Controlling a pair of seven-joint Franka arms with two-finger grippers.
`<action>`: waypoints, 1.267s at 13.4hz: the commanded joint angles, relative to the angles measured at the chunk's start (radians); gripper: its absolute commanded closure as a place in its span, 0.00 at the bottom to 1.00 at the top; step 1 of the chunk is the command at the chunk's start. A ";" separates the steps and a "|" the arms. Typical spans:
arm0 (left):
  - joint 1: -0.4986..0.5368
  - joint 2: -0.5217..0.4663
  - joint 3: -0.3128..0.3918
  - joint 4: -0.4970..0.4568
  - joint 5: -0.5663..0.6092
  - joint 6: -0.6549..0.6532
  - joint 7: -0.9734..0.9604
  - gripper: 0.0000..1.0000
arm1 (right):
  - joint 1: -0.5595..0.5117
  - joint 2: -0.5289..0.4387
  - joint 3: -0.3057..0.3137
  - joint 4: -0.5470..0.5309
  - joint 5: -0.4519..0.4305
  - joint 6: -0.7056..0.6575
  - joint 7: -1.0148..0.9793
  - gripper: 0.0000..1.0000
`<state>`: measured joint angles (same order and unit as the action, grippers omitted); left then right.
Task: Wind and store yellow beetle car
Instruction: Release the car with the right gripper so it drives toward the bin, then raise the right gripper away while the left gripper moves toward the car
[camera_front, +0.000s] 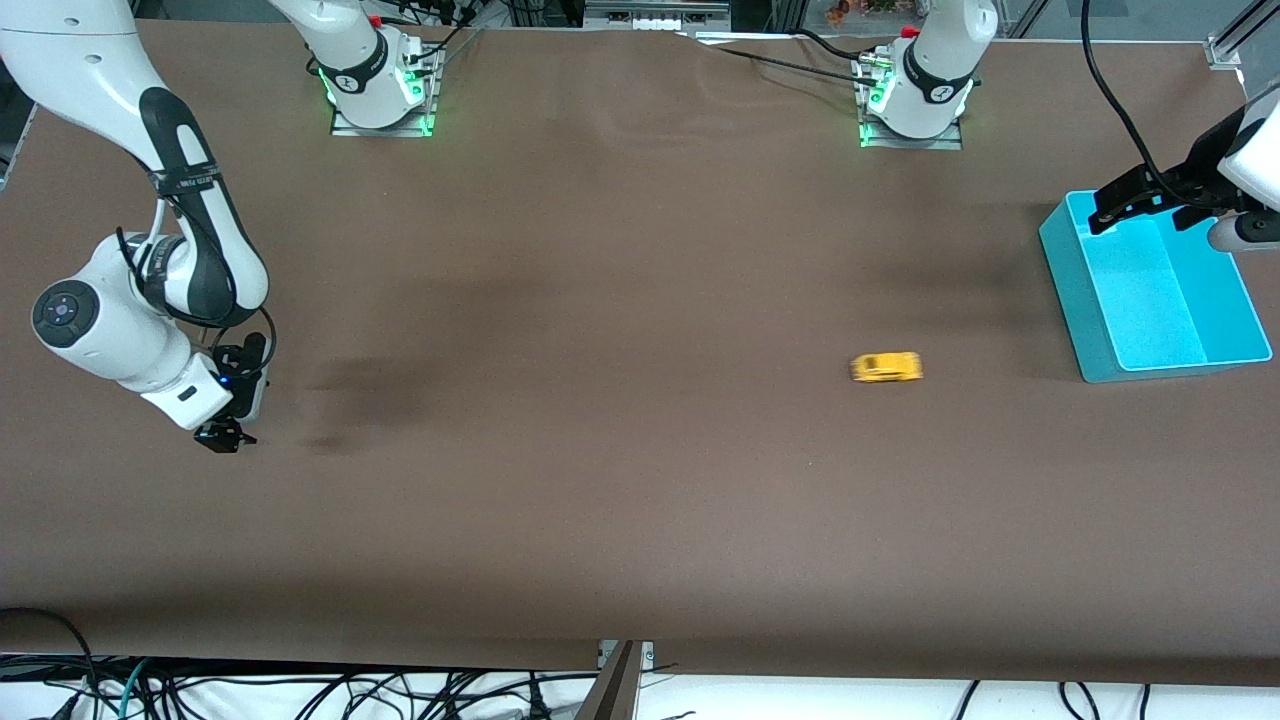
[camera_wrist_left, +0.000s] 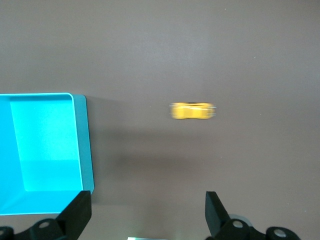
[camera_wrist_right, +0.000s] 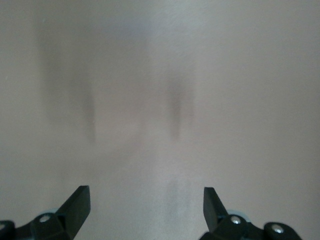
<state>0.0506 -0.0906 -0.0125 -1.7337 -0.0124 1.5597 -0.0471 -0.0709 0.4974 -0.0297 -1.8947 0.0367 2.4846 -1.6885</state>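
Note:
The yellow beetle car (camera_front: 886, 367) rolls alone across the brown table, at the left arm's end and a short way from the blue bin (camera_front: 1068, 270). My left gripper (camera_front: 1143, 215) hangs open over the bin's edge that lies farther from the front camera, with nothing between its fingers. Its wrist view shows the car (camera_wrist_left: 193, 111) out on the table ahead of the open left gripper (camera_wrist_left: 147, 200), with the bin (camera_wrist_left: 82, 145) beside it. My right gripper (camera_front: 225, 437) is open and empty, low over bare table at the right arm's end; the right wrist view shows only brown table under the right gripper (camera_wrist_right: 145, 192).
The blue bin holds nothing that I can see. The brown table (camera_front: 600, 400) stretches wide between the two arms. Both arm bases (camera_front: 378, 90) (camera_front: 915, 100) stand along the table's edge farthest from the front camera. Cables hang below the near edge.

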 joint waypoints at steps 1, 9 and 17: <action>0.005 -0.014 -0.001 -0.015 0.017 0.010 0.026 0.00 | -0.001 -0.043 0.004 -0.004 0.022 -0.026 0.114 0.00; 0.005 -0.005 -0.001 -0.015 0.018 0.011 0.026 0.00 | 0.009 -0.118 0.005 0.156 0.022 -0.353 0.744 0.00; 0.003 0.026 0.000 -0.018 0.011 0.011 0.026 0.00 | 0.014 -0.239 0.105 0.284 0.011 -0.688 1.478 0.00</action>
<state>0.0508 -0.0697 -0.0119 -1.7473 -0.0123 1.5601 -0.0471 -0.0505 0.3095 0.0570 -1.6060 0.0482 1.8529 -0.3298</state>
